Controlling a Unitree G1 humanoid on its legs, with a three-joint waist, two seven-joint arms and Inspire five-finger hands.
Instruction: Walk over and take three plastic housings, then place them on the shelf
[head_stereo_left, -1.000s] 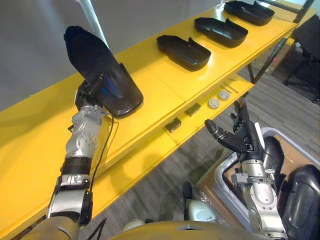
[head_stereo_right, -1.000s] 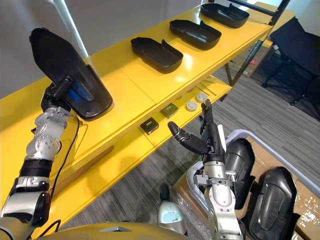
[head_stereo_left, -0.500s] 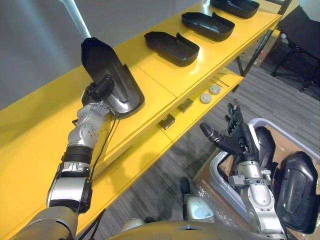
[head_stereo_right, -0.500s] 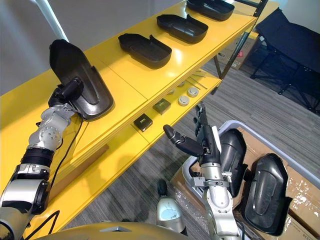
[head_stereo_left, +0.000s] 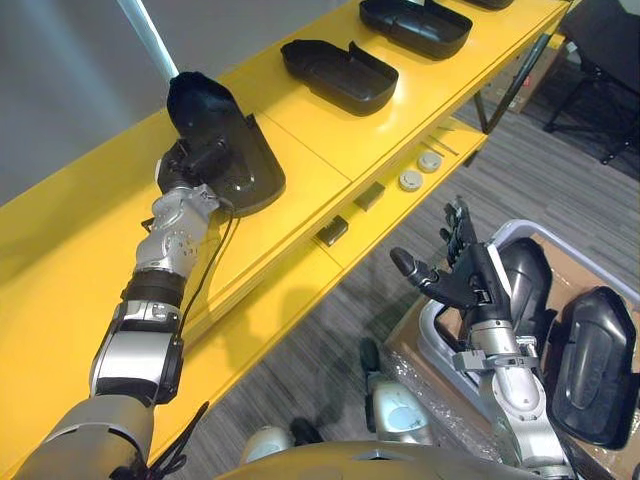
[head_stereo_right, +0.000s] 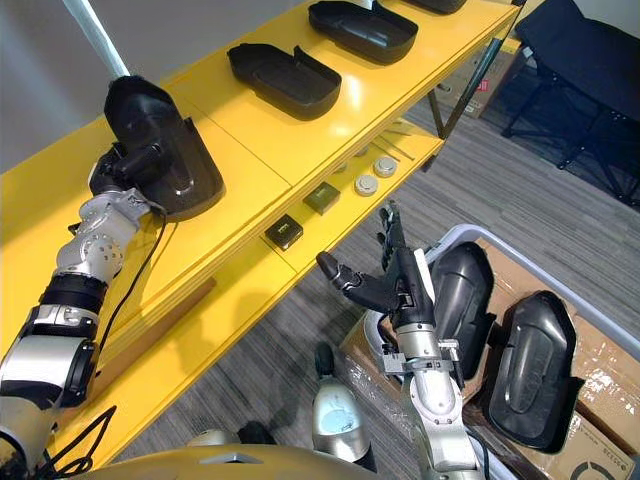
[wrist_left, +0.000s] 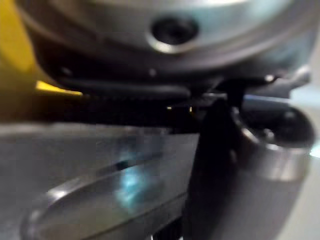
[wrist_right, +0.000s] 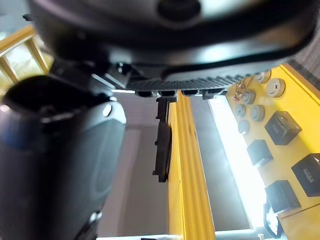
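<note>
I count six black plastic housings. The held housing (head_stereo_left: 228, 150) is at the upper left of the frame, in my left hand (head_stereo_left: 185, 172); my fingers (head_stereo_left: 207, 158) are half spread and opening round its edge. It is a glossy, shallow shell, rounded and narrow at one end, broad at the other; it stands tilted, narrow end raised, broad end down at the top of the yellow shelf (head_stereo_left: 300, 200), though I cannot tell whether it touches. Three shelved housings (head_stereo_right: 285, 80) lie flat in a row toward the upper right, hollow side up, well apart from each other; the furthest is cut off by the top edge. Two binned housings (head_stereo_left: 590, 365) stand side by side in a pale tub (head_stereo_left: 435, 345) at the lower right. On the lower shelf (head_stereo_left: 300, 290) I count four dark blocks (head_stereo_left: 332, 231) and about six pale discs (head_stereo_left: 410, 180). My right hand (head_stereo_left: 462, 282) hangs at lower centre, just beside the tub; its fingers are straight and spread wide, thumb apart, holding nothing.
</note>
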